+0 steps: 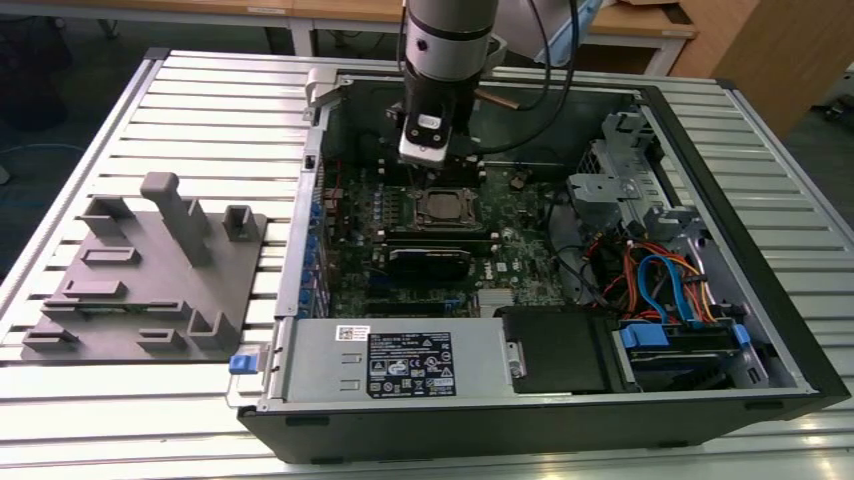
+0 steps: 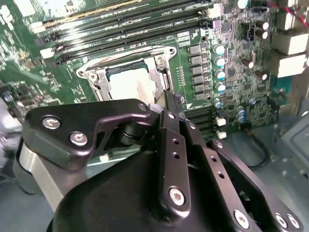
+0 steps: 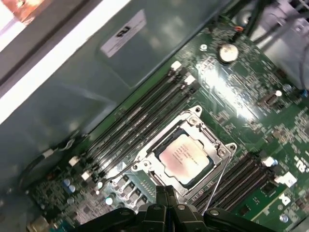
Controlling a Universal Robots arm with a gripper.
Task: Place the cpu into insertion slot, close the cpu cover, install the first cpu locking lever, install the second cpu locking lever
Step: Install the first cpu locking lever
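Observation:
The cpu (image 3: 186, 157) lies flat in the insertion slot (image 3: 143, 163), its silver face showing through the window of the cpu cover (image 3: 211, 146), which lies down over it. A thin wire lever (image 3: 218, 176) slants free along one side of the socket. My gripper (image 3: 166, 190) hovers just off the socket's edge with its black fingers pressed together and nothing between them. In the second wrist view the gripper (image 2: 169, 100) fills the foreground in front of the cpu (image 2: 131, 83). The exterior view shows the gripper (image 1: 430, 165) above the insertion slot (image 1: 441, 207) inside the open computer case.
Long black memory slots (image 3: 140, 116) run beside the socket. A black card (image 1: 427, 262) lies in front of it and a grey power supply (image 1: 400, 362) nearer still. Drive cages and coloured cables (image 1: 667, 290) crowd the exterior view's right. A grey fixture plate (image 1: 147, 270) stands on the left.

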